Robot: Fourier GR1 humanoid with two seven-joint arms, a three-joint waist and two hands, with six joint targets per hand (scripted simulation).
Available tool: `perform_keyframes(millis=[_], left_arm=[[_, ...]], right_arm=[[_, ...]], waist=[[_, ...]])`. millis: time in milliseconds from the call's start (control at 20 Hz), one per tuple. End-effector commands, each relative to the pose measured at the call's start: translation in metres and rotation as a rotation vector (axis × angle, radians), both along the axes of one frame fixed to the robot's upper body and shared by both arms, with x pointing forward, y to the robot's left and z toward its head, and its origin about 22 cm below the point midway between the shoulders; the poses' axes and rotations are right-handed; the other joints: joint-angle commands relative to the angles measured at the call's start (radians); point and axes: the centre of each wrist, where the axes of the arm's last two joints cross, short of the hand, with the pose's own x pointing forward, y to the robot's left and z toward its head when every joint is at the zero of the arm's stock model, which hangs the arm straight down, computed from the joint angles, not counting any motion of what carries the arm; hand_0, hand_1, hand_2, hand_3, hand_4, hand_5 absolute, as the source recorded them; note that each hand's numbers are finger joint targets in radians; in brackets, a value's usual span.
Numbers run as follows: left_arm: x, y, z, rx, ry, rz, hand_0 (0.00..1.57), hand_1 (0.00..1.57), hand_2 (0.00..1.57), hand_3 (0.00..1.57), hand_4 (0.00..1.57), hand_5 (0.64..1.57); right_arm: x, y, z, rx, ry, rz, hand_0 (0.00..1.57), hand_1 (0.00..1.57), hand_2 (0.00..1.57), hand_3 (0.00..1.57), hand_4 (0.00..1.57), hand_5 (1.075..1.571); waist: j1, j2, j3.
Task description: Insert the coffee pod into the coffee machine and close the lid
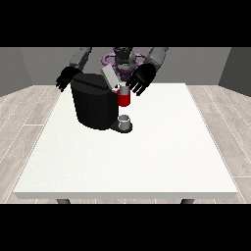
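Above frame centre, the hand at the view's right (pixel 141 78) hovers with fingers spread over the coffee machine (pixel 95 105), its lid (pixel 110 77) raised; the pod itself cannot be told, so lowering squarely matters.

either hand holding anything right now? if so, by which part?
Nothing plainly held. Hand at view's right hovers spread-fingered over the coffee machine's open lid; hand at view's left hangs behind the machine.

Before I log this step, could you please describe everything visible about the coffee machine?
The coffee machine is a matte black, rounded block standing upright on the white table, towards the robot's side. Its grey lid is tilted up, open. A red section sits at its front over a small grey cup on the base. Whether either hand touches it is unclear.
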Motion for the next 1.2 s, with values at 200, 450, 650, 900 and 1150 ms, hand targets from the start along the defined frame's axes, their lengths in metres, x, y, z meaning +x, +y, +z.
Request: perform_keyframes(millis=[200, 450, 650, 900, 1150], left_arm=[[-0.003, 0.016, -0.01, 0.104, 0.005, -0.019, 0.0, 0.0, 0.38, 0.11, 0.0, 1.571], [0.0, -0.007, -0.001, 0.133, 0.041, -0.034, 0.0, 0.0, 0.0, 0.0, 0.0, 1.571], [0.0, 0.002, 0.007, 0.113, 0.016, -0.021, 0.0, 0.0, 0.0, 0.0, 0.0, 1.571], [-0.002, 0.005, 0.002, 0.108, 0.053, -0.043, 0.0, 0.0, 0.0, 0.0, 0.0, 1.571], [-0.003, -0.023, -0.012, 0.117, 0.076, -0.086, 0.0, 0.0, 0.0, 0.0, 0.0, 1.571]], right_arm=[[-0.002, 0.003, 0.006, -0.014, -0.012, 0.038, 0.0, 0.0, 0.0, 0.0, 0.42, 1.571], [0.004, 0.0, 0.002, 0.002, -0.015, 0.012, 0.0, 0.0, 0.0, 0.0, 0.41, 1.571], [0.002, 0.001, -0.004, 0.006, 0.0, -0.004, 0.0, 0.0, 0.0, 0.0, 0.37, 1.571], [-0.002, -0.009, -0.015, 0.003, 0.062, -0.048, 0.0, 0.0, 0.0, 0.0, 0.34, 1.571], [-0.007, -0.02, -0.036, -0.005, 0.087, -0.087, 0.0, 0.0, 0.0, 0.0, 0.42, 1.571]], waist=[[-0.016, 0.028, -0.0003], [0.001, 0.004, 0.0001], [-0.003, 0.01, 0.0], [0.035, -0.042, -0.0001], [0.087, -0.102, 0.0002]])
